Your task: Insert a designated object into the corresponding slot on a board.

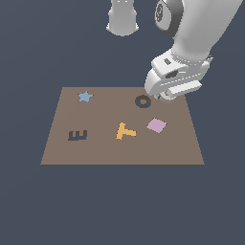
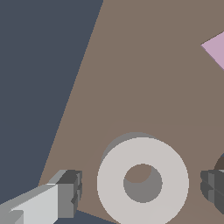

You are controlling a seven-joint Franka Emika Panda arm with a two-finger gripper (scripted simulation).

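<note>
Your gripper [image 2: 141, 189] stands with its jaws wide apart, and the grey ring [image 2: 143, 181] lies between the fingers [image 2: 70, 192], touching neither; it rests flat on the brown board [image 2: 144, 78] near the board's far edge. In the exterior view, the dark ring-shaped slot [image 1: 142, 101] sits unfilled just beside the gripper; the E-shaped recess [image 1: 78, 135] is also unfilled; the blue star [image 1: 85, 96], orange T [image 1: 125, 130] and pink square [image 1: 156, 125] lie on the board.

Ring [image 2: 142, 183] between my fingers [image 2: 70, 192], over board [image 1: 95, 148]. Slot [image 1: 142, 101] just beside my gripper [image 1: 166, 98], toward exterior view's left.
</note>
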